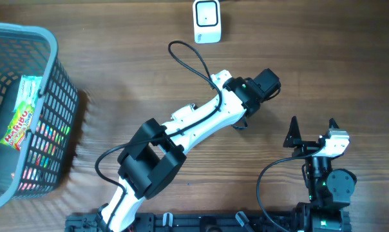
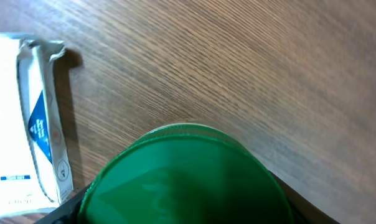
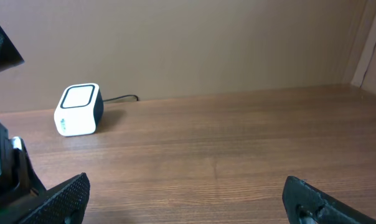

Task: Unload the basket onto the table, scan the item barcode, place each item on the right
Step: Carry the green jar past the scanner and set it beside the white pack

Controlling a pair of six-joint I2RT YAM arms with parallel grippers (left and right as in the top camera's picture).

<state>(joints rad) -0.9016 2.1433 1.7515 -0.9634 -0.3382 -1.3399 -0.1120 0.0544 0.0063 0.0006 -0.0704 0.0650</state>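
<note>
green, smooth and round, the item [image 2: 185, 177] fills the bottom of the left wrist view, seemingly at the left gripper [image 1: 265, 82] over mid-bench; its jaws barely show, so i cannot tell whether they grip it. beside it is a crinkled white packet [image 2: 32, 118] with blue print. no barcode shows, and the boxy white scanner [image 1: 207, 21] sits well apart at the wood-grain bench's [image 1: 117, 77] far edge, so scanning looks undone. right gripper [image 1: 312, 129] stands wide open, empty. a mesh basket [image 1: 27, 31] holds a glossy sweet bag [image 1: 20, 119] at the left edge.

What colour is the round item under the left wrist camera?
Green round item; clearest in the left wrist view.
</note>
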